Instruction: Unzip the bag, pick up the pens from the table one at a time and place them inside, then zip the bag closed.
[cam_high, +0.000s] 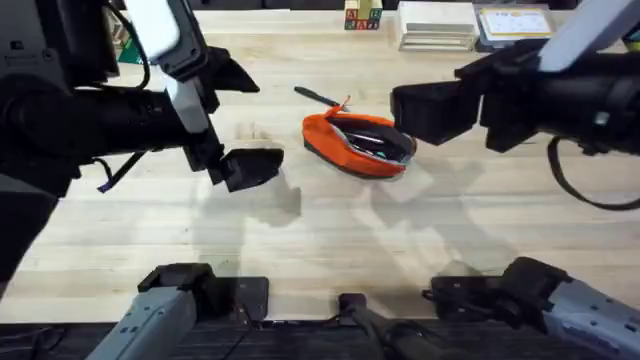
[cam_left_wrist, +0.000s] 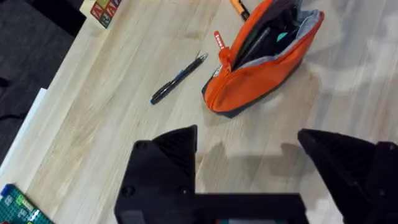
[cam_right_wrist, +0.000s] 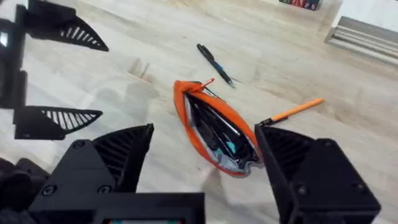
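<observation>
Left gripper hangs near, black angular fingers spread, nothing held. Right gripper likewise wide apart, empty, over the bag. Bag's orange fabric, oblong, unzipped, grey lining showing, mid table, pale grainy planks. Beyond it: slim dark pen; orange pen just beside.

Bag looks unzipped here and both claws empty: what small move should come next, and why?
Probably lower the left claw onto the dark pen. The orange bag gapes open, both pens lie on the table beside it, and the left claw hangs open and empty nearest that pen; the orange pen can follow.
</observation>
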